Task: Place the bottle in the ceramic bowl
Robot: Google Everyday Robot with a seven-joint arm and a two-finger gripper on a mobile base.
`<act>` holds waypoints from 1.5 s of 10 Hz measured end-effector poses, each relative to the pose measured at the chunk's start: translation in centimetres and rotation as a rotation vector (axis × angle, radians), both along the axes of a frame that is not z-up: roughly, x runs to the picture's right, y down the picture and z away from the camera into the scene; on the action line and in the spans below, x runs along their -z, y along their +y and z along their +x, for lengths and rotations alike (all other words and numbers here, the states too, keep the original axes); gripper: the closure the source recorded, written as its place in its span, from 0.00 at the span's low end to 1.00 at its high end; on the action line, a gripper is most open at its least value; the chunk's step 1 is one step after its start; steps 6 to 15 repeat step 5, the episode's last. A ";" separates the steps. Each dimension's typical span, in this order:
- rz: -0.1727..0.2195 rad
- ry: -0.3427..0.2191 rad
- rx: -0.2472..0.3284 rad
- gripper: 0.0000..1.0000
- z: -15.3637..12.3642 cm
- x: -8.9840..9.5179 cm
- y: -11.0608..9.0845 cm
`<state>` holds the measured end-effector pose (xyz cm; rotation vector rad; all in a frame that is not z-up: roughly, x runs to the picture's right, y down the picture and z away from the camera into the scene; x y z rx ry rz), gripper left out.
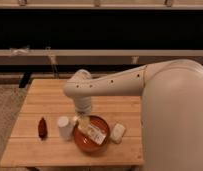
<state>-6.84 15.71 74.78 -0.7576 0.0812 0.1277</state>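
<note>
The ceramic bowl [83,143] is orange-red and sits near the front of the wooden table [45,100]. The pale bottle [94,132] lies tilted inside it, neck towards the upper left and base towards the lower right. My gripper [83,118] hangs from the white arm at the bowl's back-left rim, right at the neck end of the bottle. Whether it still touches the bottle does not show.
A white cup [64,128] stands against the bowl's left side, and a small dark red-brown bottle [42,127] stands further left. A pale whitish object [117,133] lies to the right of the bowl. My large white arm body fills the right side.
</note>
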 end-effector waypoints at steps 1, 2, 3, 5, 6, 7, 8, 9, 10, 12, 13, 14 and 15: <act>0.012 -0.023 -0.032 0.26 0.3 -0.3 -1.0; 0.028 -0.056 -0.077 0.26 1.1 -0.9 -2.4; 0.039 -0.083 -0.111 0.26 1.5 -1.3 -3.3; 0.061 -0.125 -0.170 0.26 2.5 -2.2 -5.0; 0.061 -0.125 -0.170 0.26 2.5 -2.2 -5.0; 0.061 -0.125 -0.170 0.26 2.5 -2.2 -5.0; 0.061 -0.125 -0.170 0.26 2.5 -2.2 -5.0; 0.061 -0.125 -0.170 0.26 2.5 -2.2 -5.0; 0.061 -0.125 -0.170 0.26 2.5 -2.2 -5.0; 0.061 -0.125 -0.170 0.26 2.5 -2.2 -5.0; 0.061 -0.125 -0.170 0.26 2.5 -2.2 -5.0; 0.061 -0.125 -0.170 0.26 2.5 -2.2 -5.0; 0.061 -0.125 -0.170 0.26 2.5 -2.2 -5.0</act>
